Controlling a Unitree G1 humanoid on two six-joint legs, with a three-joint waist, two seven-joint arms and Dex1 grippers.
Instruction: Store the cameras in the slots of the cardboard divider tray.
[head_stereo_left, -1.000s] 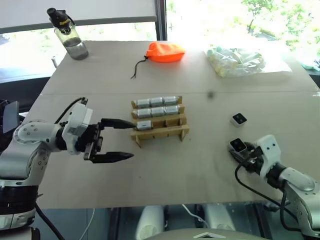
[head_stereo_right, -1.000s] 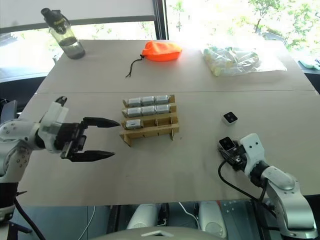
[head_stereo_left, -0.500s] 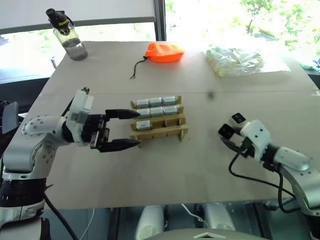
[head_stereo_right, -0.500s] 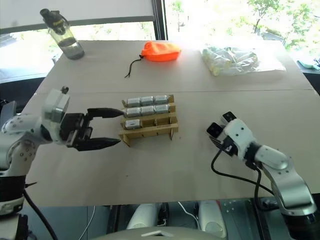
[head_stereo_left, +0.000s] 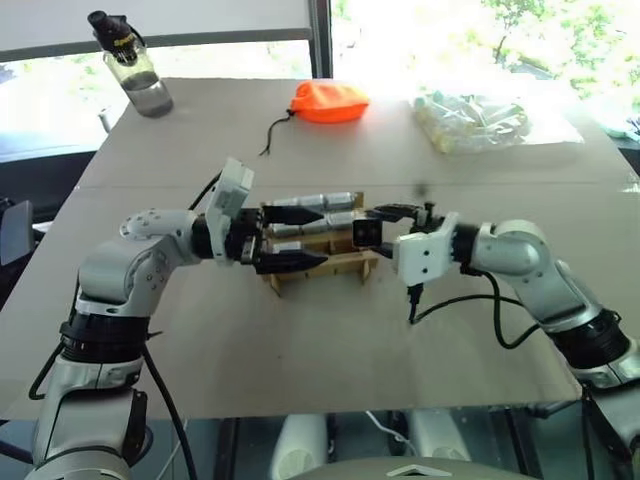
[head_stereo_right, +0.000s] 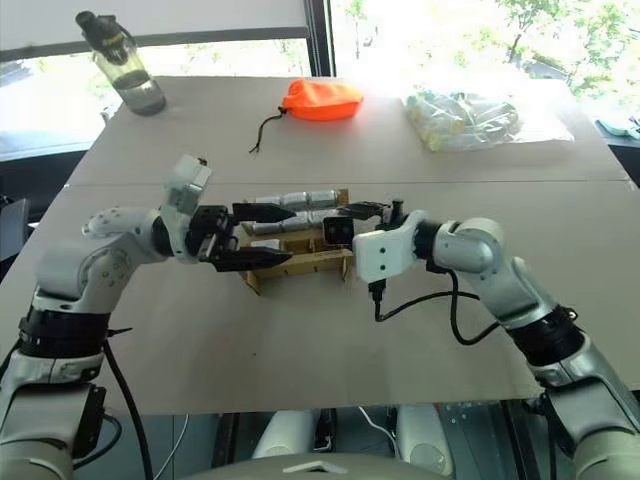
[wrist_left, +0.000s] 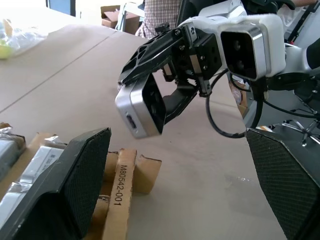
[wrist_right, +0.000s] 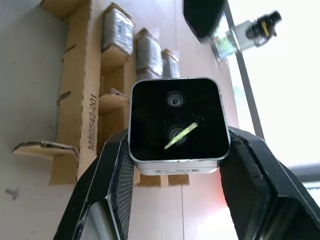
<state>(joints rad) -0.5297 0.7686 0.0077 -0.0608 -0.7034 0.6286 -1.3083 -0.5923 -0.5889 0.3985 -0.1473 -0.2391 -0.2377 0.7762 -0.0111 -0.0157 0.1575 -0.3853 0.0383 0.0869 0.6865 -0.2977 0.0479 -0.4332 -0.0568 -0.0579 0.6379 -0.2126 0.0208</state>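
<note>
The camera (wrist_right: 175, 125) has a glossy black face in a silvery-grey shell, and the tray (head_stereo_left: 330, 262) is tan-brown cardboard with black printed digits. The pouch (head_stereo_left: 329, 102) is bright orange, the table (head_stereo_left: 300, 340) a dull beige, and the bottle (head_stereo_left: 131, 64) looks clear with a black cap.

The cardboard divider tray (head_stereo_left: 318, 245) is partly hidden: left claw (head_stereo_left: 305, 238) covers its left end, the held camera (head_stereo_left: 365, 232) its right.
</note>
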